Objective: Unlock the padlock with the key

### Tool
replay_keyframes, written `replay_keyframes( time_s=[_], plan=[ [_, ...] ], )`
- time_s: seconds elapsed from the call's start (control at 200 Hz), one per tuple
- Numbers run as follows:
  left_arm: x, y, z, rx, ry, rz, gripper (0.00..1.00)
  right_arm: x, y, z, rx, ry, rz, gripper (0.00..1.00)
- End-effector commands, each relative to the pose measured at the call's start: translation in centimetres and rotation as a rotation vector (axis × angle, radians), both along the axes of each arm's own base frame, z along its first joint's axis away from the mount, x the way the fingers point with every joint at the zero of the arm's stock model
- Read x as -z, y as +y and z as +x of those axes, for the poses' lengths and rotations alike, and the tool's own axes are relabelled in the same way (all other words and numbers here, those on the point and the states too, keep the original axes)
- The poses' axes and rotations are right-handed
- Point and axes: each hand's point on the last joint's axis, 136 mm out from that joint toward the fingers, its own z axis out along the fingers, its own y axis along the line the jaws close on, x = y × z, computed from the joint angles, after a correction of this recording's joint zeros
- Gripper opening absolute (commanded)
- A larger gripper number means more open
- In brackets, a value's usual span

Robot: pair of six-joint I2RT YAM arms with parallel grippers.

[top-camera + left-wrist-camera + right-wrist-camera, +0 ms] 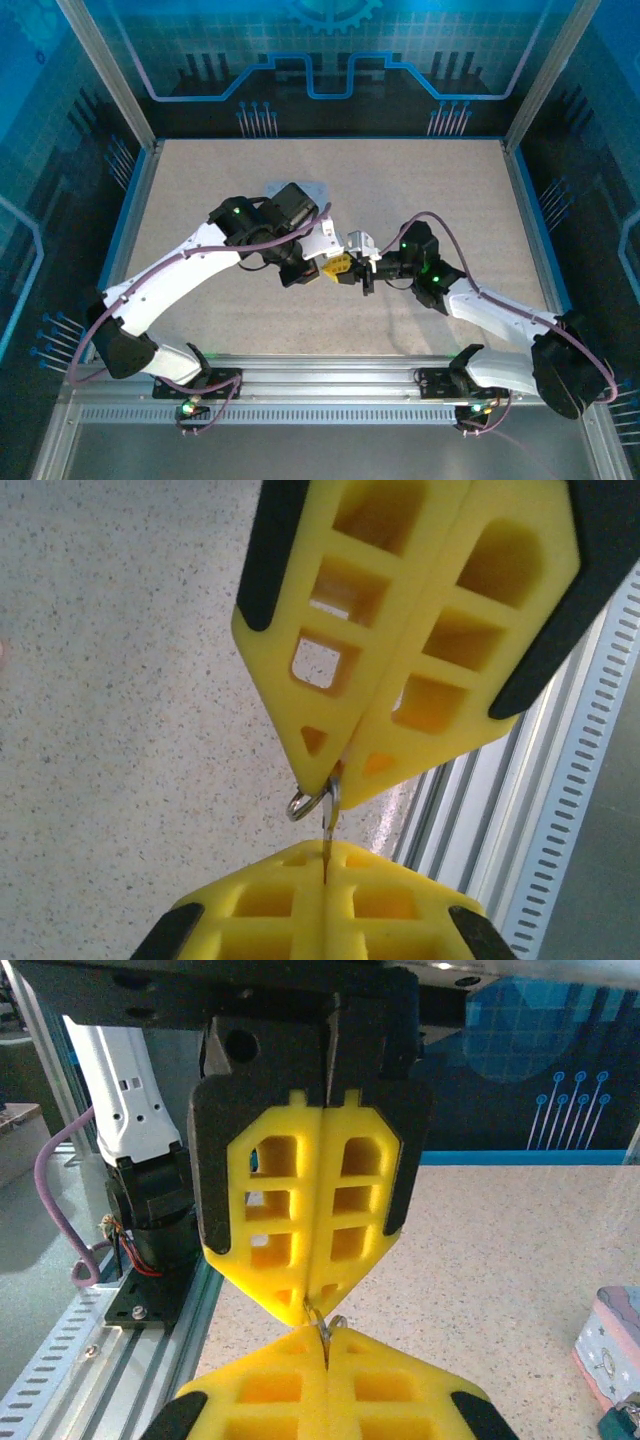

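Key (327, 840) between end effectors (326, 872) (both clamped)

The left arm (185, 262) and the right arm (495, 312) bend inward from their bases and meet over the middle of the table. The left gripper (312, 273) and the right gripper (366, 278) stand tip to tip. Each has its yellow fingers (270, 1200) pressed flat together, without a gap. The thin key (327, 832) goes from one closed tip into the other.

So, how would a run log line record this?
left claw: shut on key | right claw: shut on key | claws tip to tip
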Motion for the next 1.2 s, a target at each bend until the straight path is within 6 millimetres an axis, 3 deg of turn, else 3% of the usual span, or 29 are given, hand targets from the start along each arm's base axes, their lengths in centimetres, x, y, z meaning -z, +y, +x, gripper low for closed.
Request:
replay_keyframes(
  time_s=[0.0, 0.04, 0.105, 0.145, 0.3, 0.34, 0.4, 0.565, 0.695, 0.93, 1.195],
  plan=[
    [-2.4, -0.4, 0.5, 0.008, -0.086, -0.07, 0.19, -0.5, -0.5, -0.3, 0.02, 0.013, 0.013, 0.0],
    [-3.1, -0.4, 0.6, 0.002, -0.115, -0.103, 0.32, -0.5, -0.9, 0.0, 0.047, 0.029, 0.026, 0.0],
    [-4.5, -0.4, 1.2, -0.027, -0.17, -0.182, 0.42, -0.8, -1.4, 0.7, 0.1, 0.056, 0.054, 0.0],
    [-5.6, -0.1, 1.8, -0.071, -0.212, -0.237, 0.55, -1.0, -1.8, 1.2, 0.136, 0.072, 0.074, 0.0],
    [-11.1, 1.3, 3.7, -0.265, -0.305, -0.607, 0.62, -2.8, -3.1, 3.0, 0.265, 0.148, 0.184, 0.0],
    [-13.3, 1.9, 3.7, -0.306, -0.331, -0.728, 0.67, -3.3, -3.4, 3.4, 0.291, 0.169, 0.215, 0.0],
    [-14.3, 2.9, 4.5, -0.421, -0.349, -0.84, 0.7, -4.2, -3.8, 4.1, 0.33, 0.208, 0.268, 0.0],
    [-14.6, 2.7, 5.6, -0.558, -0.246, -1.153, 0.75, -6.9, -4.5, 5.7, 0.39, 0.351, 0.443, 0.0],
    [-14.2, 2.5, 6.7, -0.633, -0.154, -1.295, 0.75, -8.4, -3.8, 5.9, 0.4, 0.421, 0.506, 0.0],
    [-13.3, 1.7, 7.7, -0.698, -0.069, -1.354, 0.74, -8.8, -3.2, 7.3, 0.427, 0.566, 0.591, 0.0],
    [-12.8, 0.8, 8.4, -0.716, -0.041, -1.358, 0.73, -9.7, -1.2, 6.4, 0.344, 0.583, 0.581, 0.0]
  ],
)
